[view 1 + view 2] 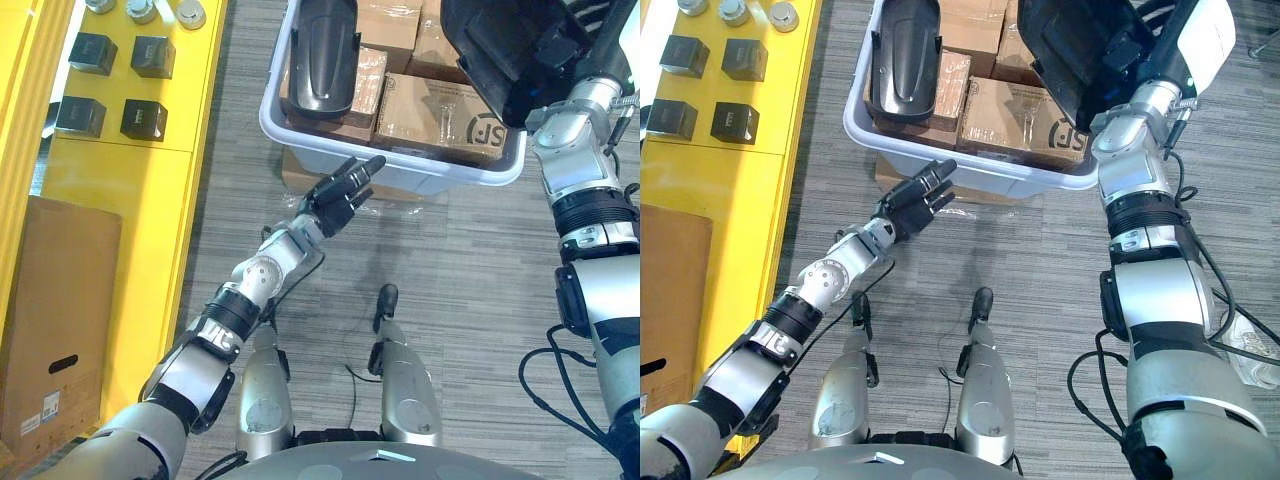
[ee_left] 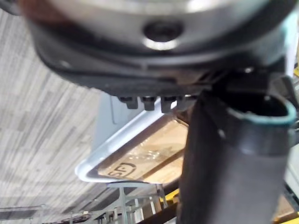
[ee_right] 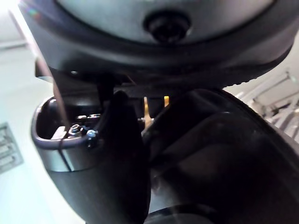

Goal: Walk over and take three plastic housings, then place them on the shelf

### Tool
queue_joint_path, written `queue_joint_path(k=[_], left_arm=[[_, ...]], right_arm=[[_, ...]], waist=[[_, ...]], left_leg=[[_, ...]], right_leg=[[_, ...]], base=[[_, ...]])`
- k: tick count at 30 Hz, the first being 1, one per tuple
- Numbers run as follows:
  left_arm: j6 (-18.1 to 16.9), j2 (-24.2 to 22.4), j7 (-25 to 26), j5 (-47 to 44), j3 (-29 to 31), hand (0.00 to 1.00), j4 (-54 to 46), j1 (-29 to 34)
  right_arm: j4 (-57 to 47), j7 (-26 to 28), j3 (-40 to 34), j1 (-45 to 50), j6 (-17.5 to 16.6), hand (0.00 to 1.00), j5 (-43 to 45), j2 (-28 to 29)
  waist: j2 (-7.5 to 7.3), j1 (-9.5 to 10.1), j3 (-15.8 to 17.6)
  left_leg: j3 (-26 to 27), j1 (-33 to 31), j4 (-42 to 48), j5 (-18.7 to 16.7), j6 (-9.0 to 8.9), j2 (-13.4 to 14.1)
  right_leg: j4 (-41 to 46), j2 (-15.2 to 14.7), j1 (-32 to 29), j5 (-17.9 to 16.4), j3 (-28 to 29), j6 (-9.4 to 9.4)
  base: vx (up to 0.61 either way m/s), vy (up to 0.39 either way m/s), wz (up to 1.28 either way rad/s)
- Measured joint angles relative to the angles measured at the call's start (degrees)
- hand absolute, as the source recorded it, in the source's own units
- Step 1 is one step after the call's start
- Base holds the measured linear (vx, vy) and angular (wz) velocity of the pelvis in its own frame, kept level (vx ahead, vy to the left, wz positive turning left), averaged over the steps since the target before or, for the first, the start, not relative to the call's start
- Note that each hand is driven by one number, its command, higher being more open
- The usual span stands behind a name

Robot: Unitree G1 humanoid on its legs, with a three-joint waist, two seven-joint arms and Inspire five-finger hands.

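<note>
A black plastic housing (image 1: pixel 322 55) lies hollow side down in the left part of a pale grey bin (image 1: pixel 400 172), on cardboard boxes (image 1: pixel 430 105). A second, larger black housing (image 1: pixel 1080 50) is held up over the bin's right end, with my right hand (image 1: pixel 1137 55) shut on it. The right wrist view has that housing's dark shell (image 3: pixel 224 154) pressed close against the thumb (image 3: pixel 121 154). My left hand (image 1: pixel 345 195) hangs open just in front of the bin's near rim, fingers straight and pointing toward it, touching nothing.
A yellow shelf (image 1: pixel 130 170) runs along the left, carrying black cubes (image 1: pixel 150 55) and several metal pieces (image 1: pixel 140 10). A flat cardboard box (image 1: pixel 60 310) leans by its near end. The bin rests on a cardboard box (image 1: pixel 300 172) on the grey floor.
</note>
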Motion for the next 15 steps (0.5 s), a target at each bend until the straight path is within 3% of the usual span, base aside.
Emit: queue_joint_path(k=[8,15], left_arm=[[-1.74,-0.28,-1.55,-6.49,-0.91,1.00,0.00,-2.18],[-1.66,-1.67,-3.64,-8.17,-2.11,1.00,0.06,-3.17]], right_arm=[[-3.58,-1.94,2.15,0.70,-7.87,0.00,-7.90,3.14],[-6.18,-1.97,3.30,4.77,-11.14,0.00,-11.68,6.61]], waist=[[-0.31,-0.04,-0.07],[-0.82,0.11,-0.06]], left_leg=[[0.13,1.14,0.00,-0.11,-0.05,-0.02],[-0.03,2.36,-0.01,-0.31,-0.02,-0.10]], right_leg=[[-0.02,0.01,1.02,-0.03,0.08,-0.03],[-0.80,0.00,2.75,-0.05,-0.20,-0.01]], base=[[0.00,0.001,0.00],[0.00,0.000,0.00]])
